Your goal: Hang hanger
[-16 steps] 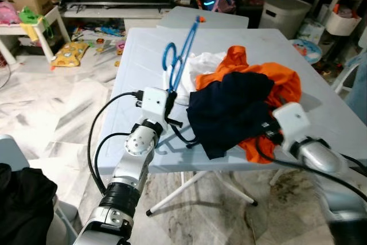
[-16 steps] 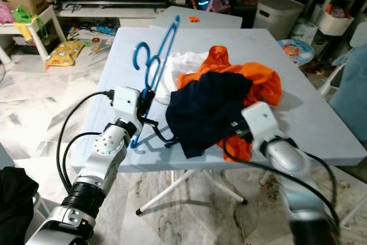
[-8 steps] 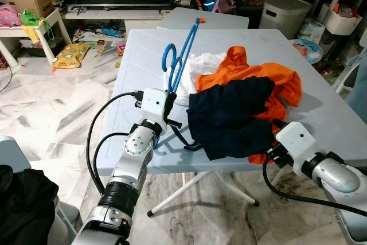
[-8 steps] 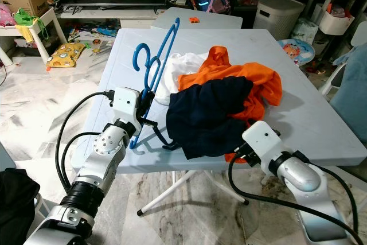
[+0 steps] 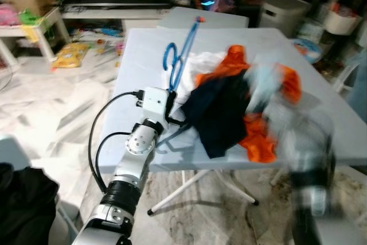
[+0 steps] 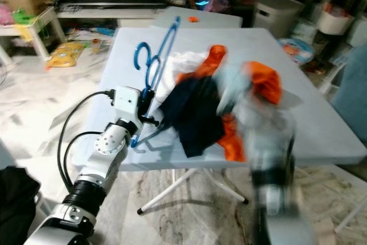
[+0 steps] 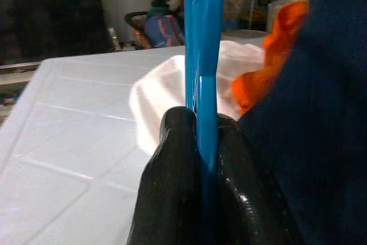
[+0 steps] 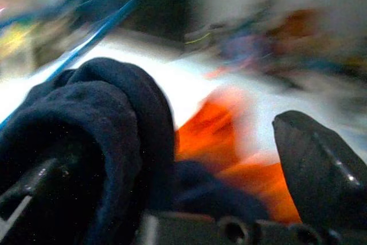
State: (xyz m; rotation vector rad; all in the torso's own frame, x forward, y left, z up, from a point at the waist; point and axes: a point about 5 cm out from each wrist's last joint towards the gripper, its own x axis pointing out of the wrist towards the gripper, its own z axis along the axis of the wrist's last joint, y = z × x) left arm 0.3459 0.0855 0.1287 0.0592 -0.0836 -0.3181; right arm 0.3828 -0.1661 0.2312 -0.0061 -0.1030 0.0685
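Left wrist view: the left gripper [image 7: 200, 142] has its jaws clenched on the blue hanger [image 7: 202, 55], whose bars rise straight from between the black fingers [image 7: 172, 159]; in the eye views that hanger [image 5: 179, 61] slants up over the pale counter [image 5: 143, 73], beside a white garment [image 5: 200, 64]. The right gripper [image 8: 172, 159], smeared by motion blur, stands with jaws apart, one finger under a fold of the navy garment [image 8: 97, 119], with the orange garment [image 8: 212, 136] just beyond. The navy garment [image 5: 221, 113] is partly lifted off the counter beside the orange garment [image 5: 258, 142]. By the look of it the task is in an early stage: hanger in hand, but nothing yet threaded onto it or hung, and no rail in sight.
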